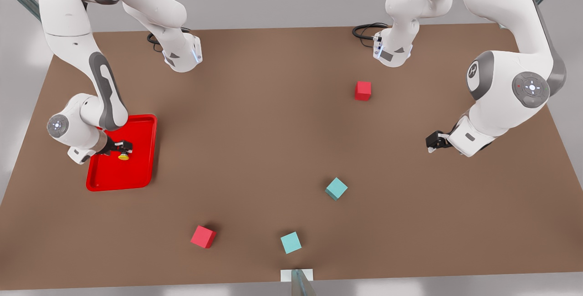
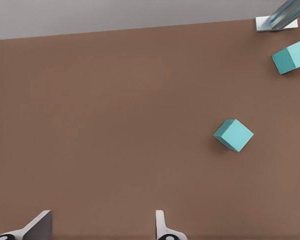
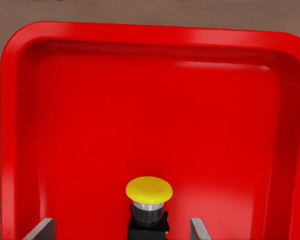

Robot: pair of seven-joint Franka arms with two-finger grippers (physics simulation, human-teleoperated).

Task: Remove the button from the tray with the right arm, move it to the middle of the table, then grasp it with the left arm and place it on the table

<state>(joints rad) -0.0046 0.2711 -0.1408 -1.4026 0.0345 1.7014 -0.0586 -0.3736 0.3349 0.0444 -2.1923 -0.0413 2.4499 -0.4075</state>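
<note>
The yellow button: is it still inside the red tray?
Yes. The button stands on the red tray's floor, between the right tool's open fingers.

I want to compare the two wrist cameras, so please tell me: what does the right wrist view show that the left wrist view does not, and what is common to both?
Right wrist view alone: the red tray and, standing in it, the yellow-capped button between the open fingers of the right gripper.

Left wrist view alone: two teal cubes, one nearer and one farther, a pale plate with a metal strut at the table's edge, and the left gripper, open over bare table and holding nothing.

Both share: the brown table and two spread fingertips.
</note>
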